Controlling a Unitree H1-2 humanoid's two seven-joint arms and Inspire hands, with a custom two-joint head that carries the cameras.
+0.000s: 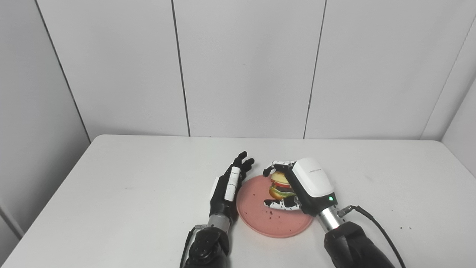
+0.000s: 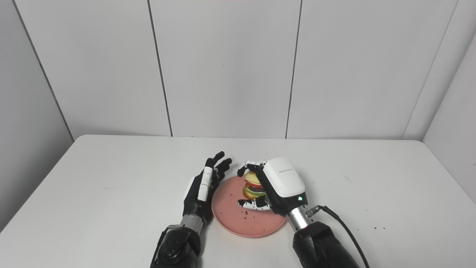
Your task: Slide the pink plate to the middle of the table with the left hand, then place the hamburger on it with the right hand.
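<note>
Right hand (image 1: 297, 188) was clasped around the layered toy hamburger (image 1: 280, 185), over the round pink plate (image 1: 260, 219) mid-table. Left hand (image 1: 228, 186), fingers extended and empty, stood against the plate's left rim. Risk: an uneven release could topple the tall burger; fingers could drag it out.

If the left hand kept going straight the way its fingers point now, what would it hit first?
Probably nothing close: the left hand sits beside the pink plate's left rim, fingers aimed at the far wall. Only bare table shows ahead, though depth is uncertain.
</note>
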